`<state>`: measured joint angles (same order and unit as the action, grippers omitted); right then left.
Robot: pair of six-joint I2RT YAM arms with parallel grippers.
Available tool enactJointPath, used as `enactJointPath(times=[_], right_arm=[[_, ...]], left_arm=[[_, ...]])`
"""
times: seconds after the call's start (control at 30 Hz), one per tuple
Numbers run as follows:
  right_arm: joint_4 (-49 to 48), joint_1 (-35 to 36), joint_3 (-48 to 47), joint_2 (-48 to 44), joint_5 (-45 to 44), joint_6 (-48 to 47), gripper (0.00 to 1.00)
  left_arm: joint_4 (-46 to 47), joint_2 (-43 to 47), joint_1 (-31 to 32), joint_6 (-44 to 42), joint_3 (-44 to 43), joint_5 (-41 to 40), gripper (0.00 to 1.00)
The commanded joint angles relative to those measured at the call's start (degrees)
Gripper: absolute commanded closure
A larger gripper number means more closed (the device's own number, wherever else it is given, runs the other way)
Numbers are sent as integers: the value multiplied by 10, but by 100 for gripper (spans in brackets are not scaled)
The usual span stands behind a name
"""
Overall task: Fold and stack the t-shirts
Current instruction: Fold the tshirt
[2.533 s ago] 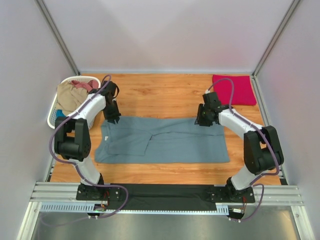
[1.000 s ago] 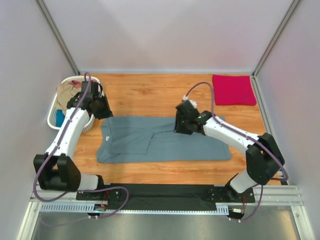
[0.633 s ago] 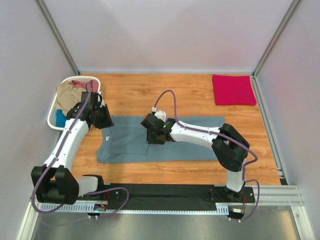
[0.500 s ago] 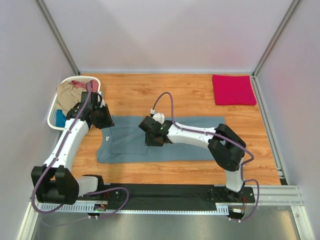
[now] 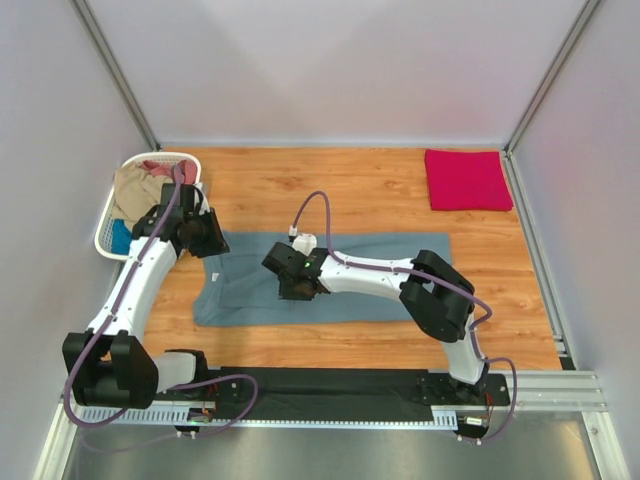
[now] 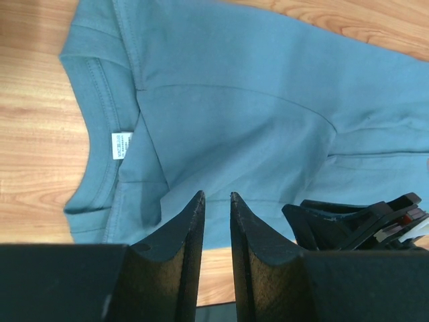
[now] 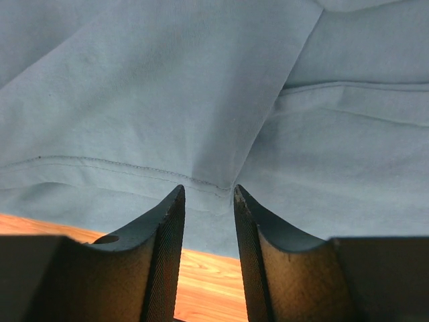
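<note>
The slate grey-blue t-shirt (image 5: 350, 285) lies flat across the wooden table, with a sleeve folded over its left part. Its collar and white label (image 6: 119, 145) show in the left wrist view. My left gripper (image 5: 214, 243) hovers over the shirt's far left corner, its fingers (image 6: 216, 198) a narrow gap apart and empty. My right gripper (image 5: 290, 287) reaches far left, low over the folded sleeve. In the right wrist view it (image 7: 208, 194) is open, straddling the sleeve's stitched hem (image 7: 134, 169) with nothing held. A folded crimson-pink shirt (image 5: 467, 180) lies at the back right.
A white slatted basket (image 5: 104, 222) stands at the left edge and holds tan (image 5: 135, 190), dusty-pink (image 5: 165, 168) and bright-blue (image 5: 120, 234) shirts. Grey walls close in the table on three sides. The right gripper's black body (image 6: 362, 218) shows in the left wrist view.
My right arm has swept left across the grey-blue shirt, from its far right edge to the folded sleeve. My left arm rose from the collar corner and now holds still.
</note>
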<state>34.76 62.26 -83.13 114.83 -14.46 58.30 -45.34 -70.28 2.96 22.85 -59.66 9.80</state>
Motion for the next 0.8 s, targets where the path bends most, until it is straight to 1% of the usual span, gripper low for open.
enactJointPath(times=[0.0, 0.27, 0.3, 0.37, 0.4, 0.5, 0.63, 0.77], right_arm=[[17, 7, -20, 15, -21, 32, 63], [28, 11, -33, 26, -24, 30, 64], [28, 11, -34, 25, -24, 30, 66], [29, 11, -37, 24, -27, 26, 70], [32, 11, -37, 22, -29, 26, 77], [33, 11, -30, 15, -37, 29, 90], [22, 11, -24, 10, -29, 29, 99], [19, 11, -21, -5, -19, 23, 100]], left_arm=[[6, 4, -8, -11, -2, 0, 71], [4, 2, -15, -10, -5, -6, 71], [5, 3, -15, -9, -5, -9, 71], [4, 6, -16, -7, -4, -12, 71], [4, 7, -16, -7, -3, -14, 71], [1, 8, -17, -7, -4, -20, 71], [-1, 8, -17, -8, -3, -27, 71], [-1, 7, -17, -3, -4, -30, 71]])
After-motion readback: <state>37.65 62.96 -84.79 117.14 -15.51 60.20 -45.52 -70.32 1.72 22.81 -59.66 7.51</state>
